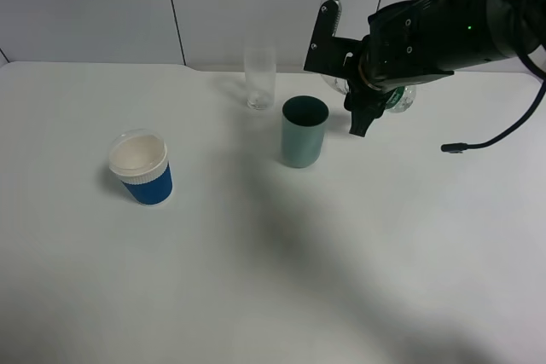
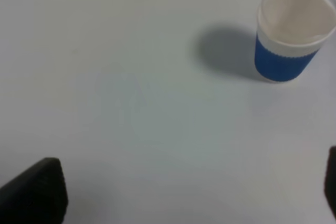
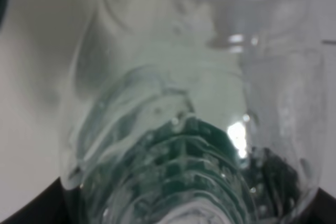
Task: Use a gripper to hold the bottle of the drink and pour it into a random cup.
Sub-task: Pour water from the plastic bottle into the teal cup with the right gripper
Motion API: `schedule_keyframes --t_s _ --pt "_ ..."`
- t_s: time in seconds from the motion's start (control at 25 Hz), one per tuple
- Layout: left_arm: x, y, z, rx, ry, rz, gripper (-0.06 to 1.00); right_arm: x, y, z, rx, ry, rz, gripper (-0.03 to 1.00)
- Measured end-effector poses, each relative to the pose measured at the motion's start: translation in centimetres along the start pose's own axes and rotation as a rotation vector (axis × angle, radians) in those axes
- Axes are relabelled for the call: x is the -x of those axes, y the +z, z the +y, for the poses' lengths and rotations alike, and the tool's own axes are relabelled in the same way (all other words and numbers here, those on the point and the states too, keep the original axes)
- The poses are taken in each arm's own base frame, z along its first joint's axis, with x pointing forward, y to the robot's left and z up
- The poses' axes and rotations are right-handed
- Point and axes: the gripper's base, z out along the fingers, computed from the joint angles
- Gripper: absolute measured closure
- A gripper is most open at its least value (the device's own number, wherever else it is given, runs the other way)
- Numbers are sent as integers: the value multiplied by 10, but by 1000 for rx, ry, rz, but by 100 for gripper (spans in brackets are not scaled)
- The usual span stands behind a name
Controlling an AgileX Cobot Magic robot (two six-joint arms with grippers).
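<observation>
The right fingers [image 1: 362, 119] hide most of the bottle [image 1: 399, 100], leaving slivers of clear plastic and green label behind and right of the teal cup [image 1: 304, 135]. In the right wrist view it is a blur of ribbed clear plastic over dark green, clamped in those fingers. The left fingers [image 2: 37, 192], cut off at the frame edges, stand wide apart, empty.

Most of the bottle [image 1: 401, 101] hidden behind right arm [image 1: 444, 27], label [image 3: 184, 166] blurred close up, left jaws cropped at frame edges
</observation>
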Motion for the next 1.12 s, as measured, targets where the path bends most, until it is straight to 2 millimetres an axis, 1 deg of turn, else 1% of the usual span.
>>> schedule_keyframes --t_s 0.28,0.6,1.12 --pt "0 0 0 0 0 0 -5 -2 -1 0 -12 -76 37 40" --pt "0 0 0 0 0 0 -5 -5 -2 -1 -21 -203 76 40" --pt "0 0 0 0 0 0 -5 -6 -2 -1 -20 -295 91 40"
